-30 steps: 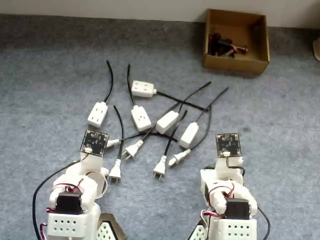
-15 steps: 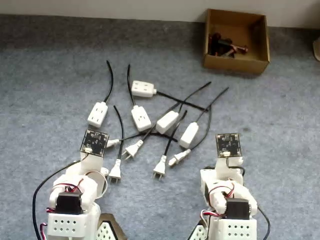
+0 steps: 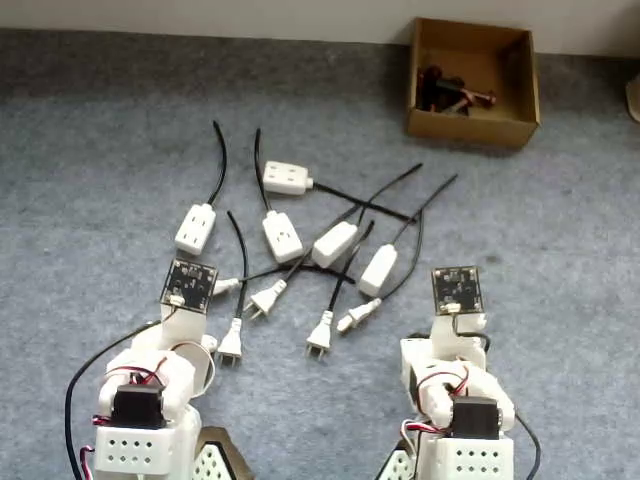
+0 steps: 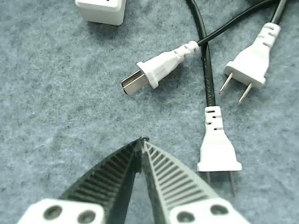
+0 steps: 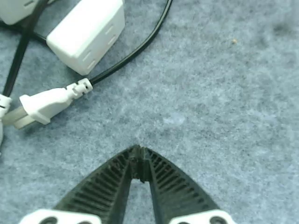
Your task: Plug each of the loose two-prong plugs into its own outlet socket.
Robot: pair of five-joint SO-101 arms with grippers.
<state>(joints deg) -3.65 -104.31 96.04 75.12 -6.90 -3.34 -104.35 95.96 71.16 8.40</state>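
Note:
Several white two-prong plugs on black cords lie loose on the grey carpet, among them one plug (image 3: 230,344) by the left arm and another plug (image 3: 358,316) by the right arm. Several white outlet sockets lie just beyond them, such as a socket (image 3: 196,228) on the left and a socket (image 3: 378,268) on the right. My left gripper (image 4: 141,140) is shut and empty above bare carpet, with a plug (image 4: 159,70) ahead of its tips and a second plug (image 4: 217,151) beside them. My right gripper (image 5: 138,148) is shut and empty too, short of a plug (image 5: 44,105) and a socket (image 5: 88,35).
A brown cardboard box (image 3: 520,90) with small red and dark parts sits at the far right. Black cords cross each other in the middle of the cluster (image 3: 340,215). Carpet to the far left and the right of the cluster is open.

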